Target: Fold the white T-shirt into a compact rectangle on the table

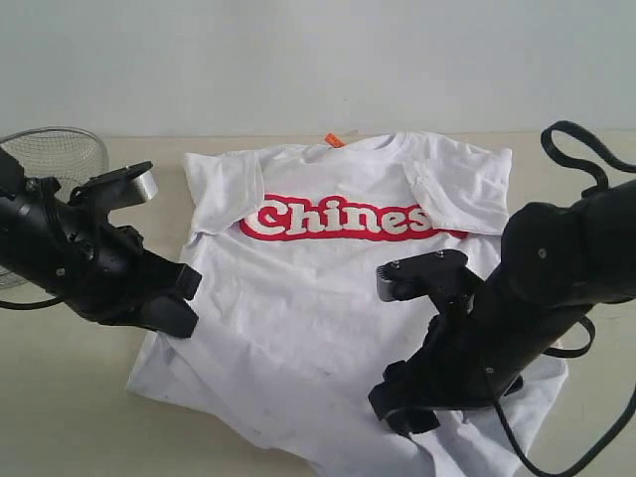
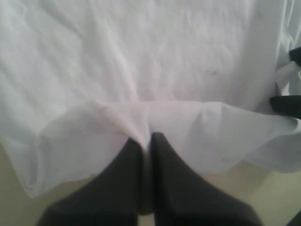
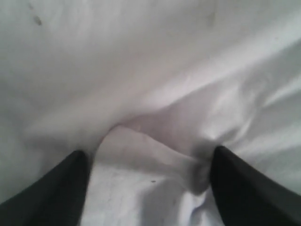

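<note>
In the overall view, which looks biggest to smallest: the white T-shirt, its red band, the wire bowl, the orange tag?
1. white T-shirt
2. red band and wire mesh bowl: roughly alike; the bowl is partly hidden, so unranked
3. orange neck tag

- The shirt [image 1: 318,288] lies spread on the table [image 1: 60,397], collar toward the far side and hem toward the near side.
- The sleeve [image 1: 462,189] on the right is folded in over the chest.
- The bowl [image 1: 60,149] sits at the table's far left, apart from the shirt and behind the left arm [image 1: 60,248].
- The left gripper [image 1: 184,298] is at the shirt's left edge, toward the hem.
- The right gripper [image 1: 402,407] is over the shirt's near right part.
</note>
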